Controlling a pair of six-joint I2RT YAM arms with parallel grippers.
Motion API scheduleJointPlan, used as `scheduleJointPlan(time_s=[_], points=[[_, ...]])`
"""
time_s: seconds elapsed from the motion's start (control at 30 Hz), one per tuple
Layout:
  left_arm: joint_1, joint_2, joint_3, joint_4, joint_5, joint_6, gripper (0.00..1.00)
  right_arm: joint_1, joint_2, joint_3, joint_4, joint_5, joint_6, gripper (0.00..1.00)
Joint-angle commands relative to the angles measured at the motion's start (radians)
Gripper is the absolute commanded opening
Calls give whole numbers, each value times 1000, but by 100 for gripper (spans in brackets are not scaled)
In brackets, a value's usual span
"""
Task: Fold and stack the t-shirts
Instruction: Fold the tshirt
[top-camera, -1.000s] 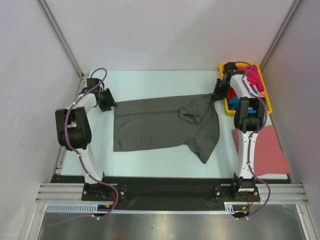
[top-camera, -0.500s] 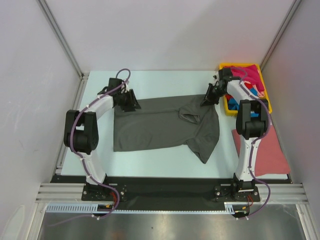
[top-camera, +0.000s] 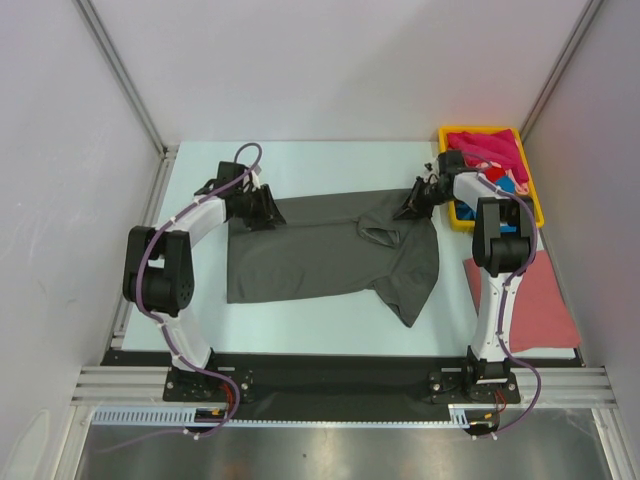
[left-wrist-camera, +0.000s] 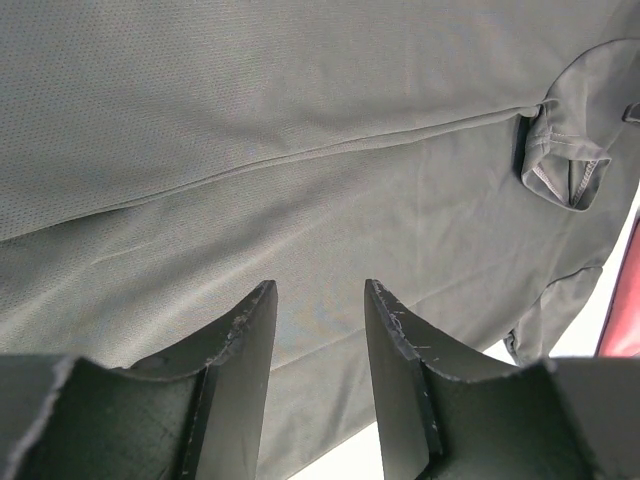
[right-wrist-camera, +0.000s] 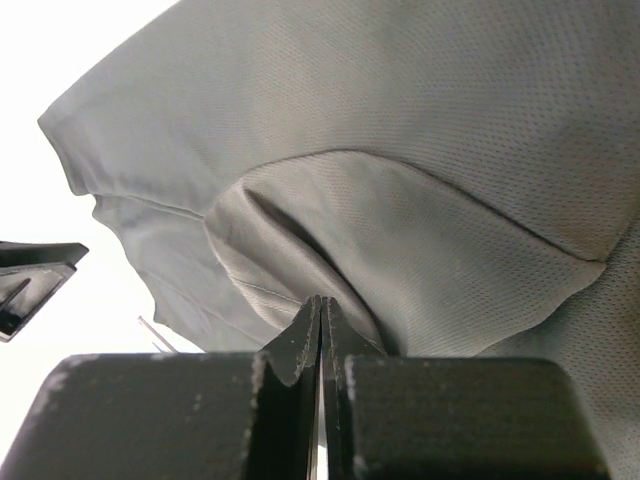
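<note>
The pink shirt (top-camera: 535, 300) lies folded flat at 4 o'clock on the table (top-camera: 300, 165), close beside the right arm's base. It reads as the start of the stack.

The grey shirt (top-camera: 310, 255) fills the middle of the table. It is spread wide but not squared: its right part bunches and trails toward 5 o'clock, and a sleeve mouth gapes near its centre-right.

Both grippers work its far edge. The left gripper (top-camera: 268, 210) sits over the shirt's 10 o'clock corner. Its wrist view shows the fingers (left-wrist-camera: 245, 340) spread apart above smooth cloth with nothing between them. The right gripper (top-camera: 408, 203) is at the shirt's 2 o'clock corner, fingers pressed together. A tented ridge of cloth runs up to the tips in its wrist view, so it appears to pinch the grey shirt there.

Farthest back, at 2 o'clock, the tray (top-camera: 480, 128) holds the magenta shirt (top-camera: 490, 148) on top of other colours, waiting their turn.

The step in hand looks like flattening the grey shirt before its first fold. Next, the left gripper stays where it is while the right one draws the pinched cloth toward the front-left. Once both hold the cloth, they can pull apart to take out the slack and carry the far edge toward 6 o'clock, keeping the bunched sleeve from folding under.
</note>
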Motion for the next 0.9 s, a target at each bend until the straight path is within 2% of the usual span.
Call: scheduleJointPlan(time_s=[0.0, 0.47, 0.67, 0.87], points=[[-8, -50, 7, 0, 28, 14, 46, 2, 4, -29, 25, -22, -11, 0], [-8, -50, 29, -13, 16, 19, 46, 37, -65, -136, 19, -37, -53, 0], [-8, -55, 23, -10, 11, 20, 47, 69, -119, -236, 60, -83, -5, 0], [-8, -55, 21, -6, 11, 16, 47, 80, -183, -273, 78, -55, 3, 0]])
